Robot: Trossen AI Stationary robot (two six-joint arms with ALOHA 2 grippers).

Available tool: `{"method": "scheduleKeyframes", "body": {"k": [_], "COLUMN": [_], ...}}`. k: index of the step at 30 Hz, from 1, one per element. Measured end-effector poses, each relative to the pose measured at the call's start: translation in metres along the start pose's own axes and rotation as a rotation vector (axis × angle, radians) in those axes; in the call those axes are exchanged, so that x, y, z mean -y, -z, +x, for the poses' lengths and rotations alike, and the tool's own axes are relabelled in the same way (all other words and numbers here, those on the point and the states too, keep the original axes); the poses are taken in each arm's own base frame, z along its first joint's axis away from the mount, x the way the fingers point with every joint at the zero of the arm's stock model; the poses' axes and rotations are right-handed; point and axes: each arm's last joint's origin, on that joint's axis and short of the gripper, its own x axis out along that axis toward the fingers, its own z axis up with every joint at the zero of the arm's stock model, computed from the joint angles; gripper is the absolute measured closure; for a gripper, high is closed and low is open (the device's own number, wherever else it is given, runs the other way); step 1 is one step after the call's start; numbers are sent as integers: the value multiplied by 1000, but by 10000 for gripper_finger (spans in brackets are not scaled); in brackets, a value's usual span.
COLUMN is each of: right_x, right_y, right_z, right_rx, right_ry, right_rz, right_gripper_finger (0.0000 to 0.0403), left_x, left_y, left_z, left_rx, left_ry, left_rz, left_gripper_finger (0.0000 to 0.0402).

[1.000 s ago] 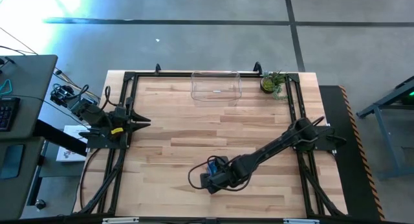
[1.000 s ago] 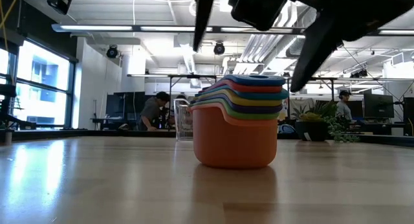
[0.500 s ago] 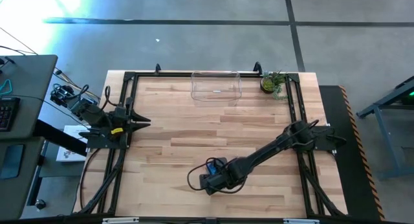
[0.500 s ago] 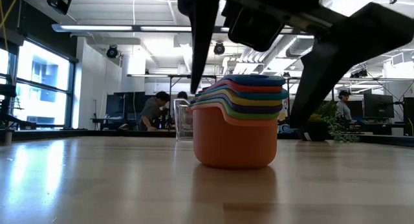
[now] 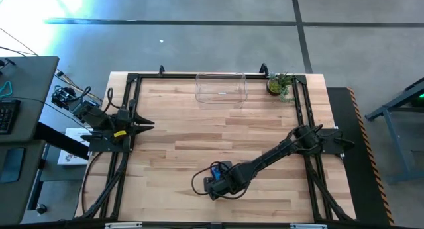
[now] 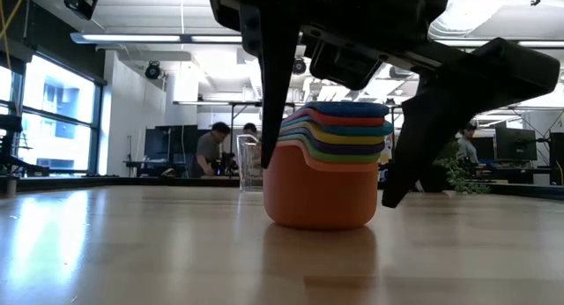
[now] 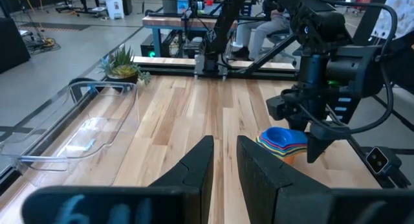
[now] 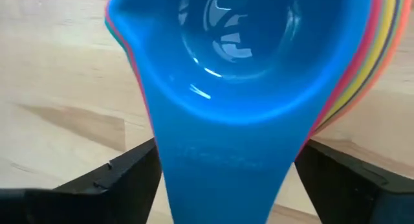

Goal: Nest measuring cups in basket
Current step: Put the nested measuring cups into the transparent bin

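Note:
The measuring cups [image 6: 324, 168] stand nested in one stack on the table near its near edge, orange outermost and blue innermost, also seen in the high view [image 5: 217, 170] and the left wrist view [image 7: 283, 141]. My right gripper [image 6: 328, 183] is open and low over the stack, one finger on each side. In the right wrist view the fingers [image 8: 123, 175] flank the blue handle [image 8: 220, 166] without plainly touching it. The clear basket [image 5: 221, 89] rests on its base at the far edge. My left gripper [image 5: 149, 124] waits slightly open at the left edge.
A small potted plant [image 5: 278, 85] stands at the far right corner, beside the basket [image 7: 77, 127]. Black frame rails [image 5: 129, 103] run along the table's sides. Bare wood lies between the stack and the basket. People sit at desks in the room beyond [image 6: 210, 151].
My right gripper has come down around the stack, its open fingers dropping from above the cups' rims to beside the orange cup's wall, and it has shifted slightly toward the near left. The stack has stayed in place.

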Motion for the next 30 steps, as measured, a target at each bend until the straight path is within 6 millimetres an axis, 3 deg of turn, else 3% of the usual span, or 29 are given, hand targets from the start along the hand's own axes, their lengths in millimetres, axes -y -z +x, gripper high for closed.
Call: {"method": "scheduleKeyframes", "body": {"k": [22,30], "right_x": [2,2], "right_y": [0,0], "right_z": [5,5], "right_rx": [13,12], "right_ry": [22,20], "right_rz": [61,79], "right_gripper_finger": [270,278], "left_x": [0,0], "left_y": [0,0], "left_z": [0,0], "left_rx": [0,0], "left_ry": [0,0], "left_rz": [0,0], "left_gripper_finger": [344,344]}}
